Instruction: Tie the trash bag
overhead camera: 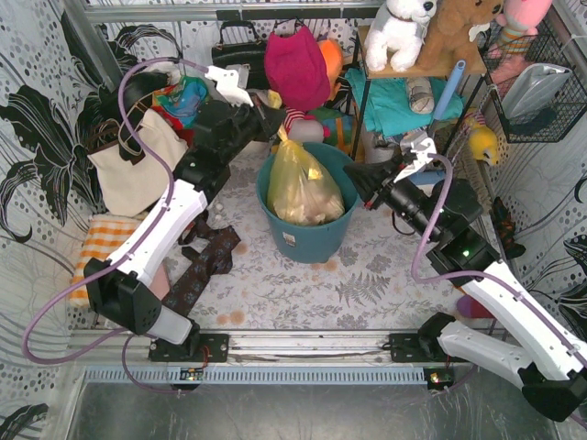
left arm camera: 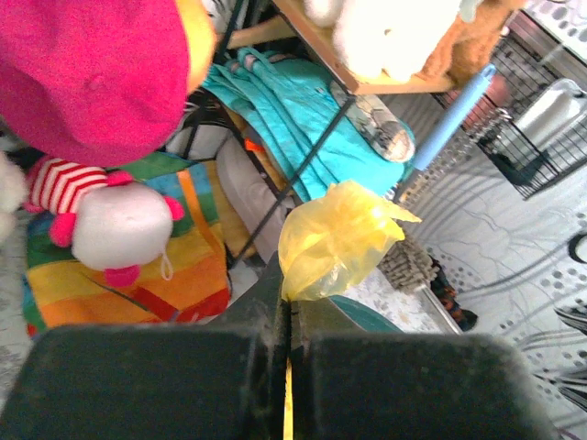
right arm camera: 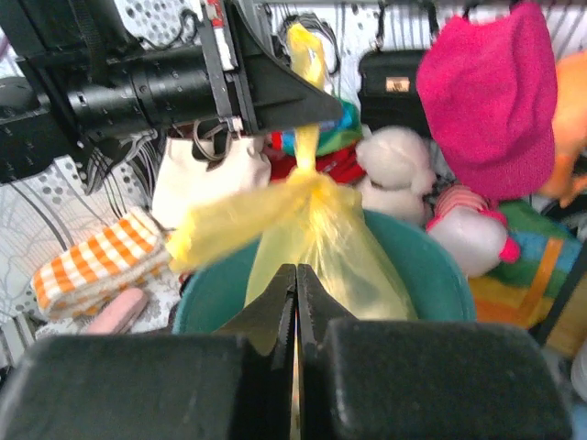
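Now: left gripper (overhead camera: 277, 126) pinching trash bag (overhead camera: 301, 188) top strand; right gripper (overhead camera: 357, 177) shut but empty. Bag likely handling light, limp, slippery; gripping bunched ears safest.

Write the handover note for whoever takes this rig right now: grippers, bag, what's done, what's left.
Left gripper: shut on the upper tail of the trash bag, held above the neck.
Right gripper: shut, holding nothing.
The bag sits in the teal bin.
Done: neck gathered, tails crossed in what looks like a knot.
Left: check that it is tight, pull the tails apart if not, then release.
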`<action>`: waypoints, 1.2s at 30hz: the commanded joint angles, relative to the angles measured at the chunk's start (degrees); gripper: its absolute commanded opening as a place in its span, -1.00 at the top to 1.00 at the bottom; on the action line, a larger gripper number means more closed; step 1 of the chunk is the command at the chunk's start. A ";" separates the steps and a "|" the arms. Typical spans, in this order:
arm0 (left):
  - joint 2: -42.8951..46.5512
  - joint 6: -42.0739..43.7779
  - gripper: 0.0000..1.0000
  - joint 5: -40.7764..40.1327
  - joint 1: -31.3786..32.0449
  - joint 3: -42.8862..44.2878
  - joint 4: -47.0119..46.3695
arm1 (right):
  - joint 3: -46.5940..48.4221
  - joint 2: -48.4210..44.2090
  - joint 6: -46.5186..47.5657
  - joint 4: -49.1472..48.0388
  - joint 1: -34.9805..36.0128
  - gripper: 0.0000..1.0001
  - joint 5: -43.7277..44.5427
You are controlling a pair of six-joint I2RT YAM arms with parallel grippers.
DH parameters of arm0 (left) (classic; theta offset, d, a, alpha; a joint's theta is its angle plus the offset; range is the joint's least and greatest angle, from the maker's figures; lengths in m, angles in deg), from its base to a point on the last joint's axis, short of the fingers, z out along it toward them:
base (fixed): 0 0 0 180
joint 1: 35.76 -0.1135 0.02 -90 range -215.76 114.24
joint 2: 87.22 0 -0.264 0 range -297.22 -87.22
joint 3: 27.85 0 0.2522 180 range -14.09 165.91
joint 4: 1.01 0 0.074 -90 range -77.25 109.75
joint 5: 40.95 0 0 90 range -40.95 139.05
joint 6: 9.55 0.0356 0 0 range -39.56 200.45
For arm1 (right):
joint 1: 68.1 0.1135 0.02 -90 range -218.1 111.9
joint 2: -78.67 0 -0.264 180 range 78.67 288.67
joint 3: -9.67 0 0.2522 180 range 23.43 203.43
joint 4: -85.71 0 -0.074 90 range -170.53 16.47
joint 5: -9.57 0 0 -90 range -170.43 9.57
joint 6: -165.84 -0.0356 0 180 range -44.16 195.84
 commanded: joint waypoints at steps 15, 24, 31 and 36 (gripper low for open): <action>0.23 -4.08 1.00 6.31 -0.39 -7.90 -4.74 | -10.86 1.72 15.53 -19.67 -0.13 -0.26 -12.05; 0.59 -4.44 1.00 6.79 -0.40 -7.38 -4.04 | -10.58 8.24 18.48 -35.29 -0.13 -0.31 -19.09; 0.75 -4.57 1.00 7.07 -0.39 -7.12 -3.95 | -9.97 9.61 19.90 -37.20 -0.13 -0.21 -17.78; 0.40 -5.01 1.00 7.50 -0.40 -6.76 -3.95 | -7.91 10.71 20.43 -34.87 -0.13 -0.26 -22.62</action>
